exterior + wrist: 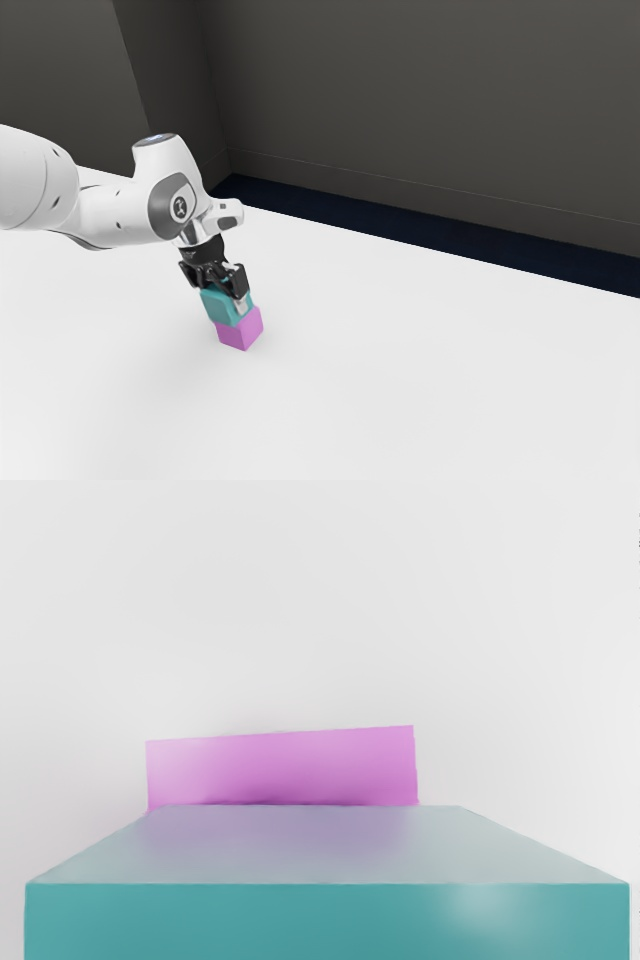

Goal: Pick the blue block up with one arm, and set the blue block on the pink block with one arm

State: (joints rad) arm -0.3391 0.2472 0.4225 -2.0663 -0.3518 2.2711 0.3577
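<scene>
Atop the smooth pink block (242, 330), the black tool (225, 289) clamps the flat-faced, teal-tinted blue block (218, 308).

A plain white counter (450, 380) spreads across the scene, smooth and bare on its far side. Behind it rise dark grey walls (420, 90) meeting in a corner. A dark blue strip of floor (450, 235) runs between the counter's far edge and the wall.

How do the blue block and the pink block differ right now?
The blue block is teal-blue, while the pink block is pink. The blue block is on top, held in the gripper; the pink block sits below it on the table, ungripped. Both are cubes of similar size.
</scene>
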